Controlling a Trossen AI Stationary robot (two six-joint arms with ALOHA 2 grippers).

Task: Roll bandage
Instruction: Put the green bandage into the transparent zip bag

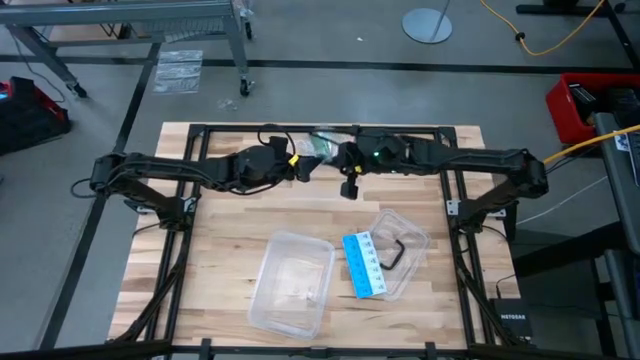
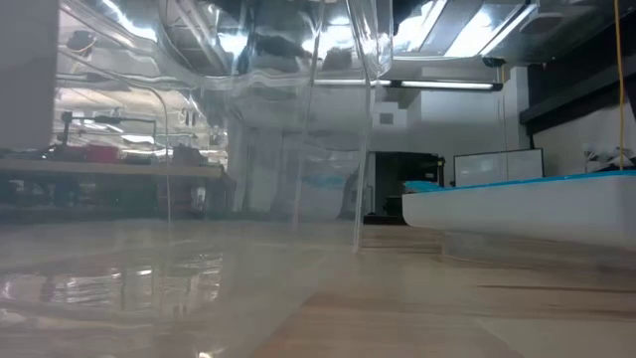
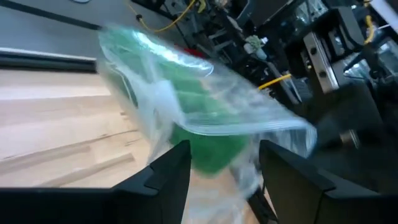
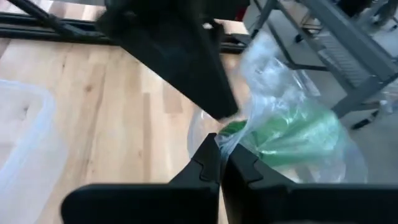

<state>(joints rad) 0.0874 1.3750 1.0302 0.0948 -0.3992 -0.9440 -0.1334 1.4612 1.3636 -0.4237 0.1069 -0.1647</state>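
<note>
Wooden bench [image 1: 230, 210] top centre: both arms meet over the green bandage [image 3: 205, 118] inside its clear wrapper [image 3: 249, 106]. Only the wrist views show it clearly: left gripper [image 3: 221, 165] jaws released around it, right gripper [image 4: 222, 163] jaws clenched on the wrapper edge. Low view shows a clear tub [image 2: 298, 119] and a blue-and-white card.

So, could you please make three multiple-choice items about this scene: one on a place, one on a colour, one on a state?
1. Where is the wrapped bandage?
A. at the table's far edge, between the two pincers
B. in the clear tub
C. on the floor

2. What colour is the fabric inside the clear wrapper?
A. red
B. green
C. yellow

3. How does the left pincer stand?
A. open
B. shut on the blue-and-white card
C. out of view

Key: 1 A, the high view shows it there; 2 B, green shows through the plastic in both wrist views; 3 A, its fingers stand apart around the packet, while the right pincer pinches the wrapper.
</note>
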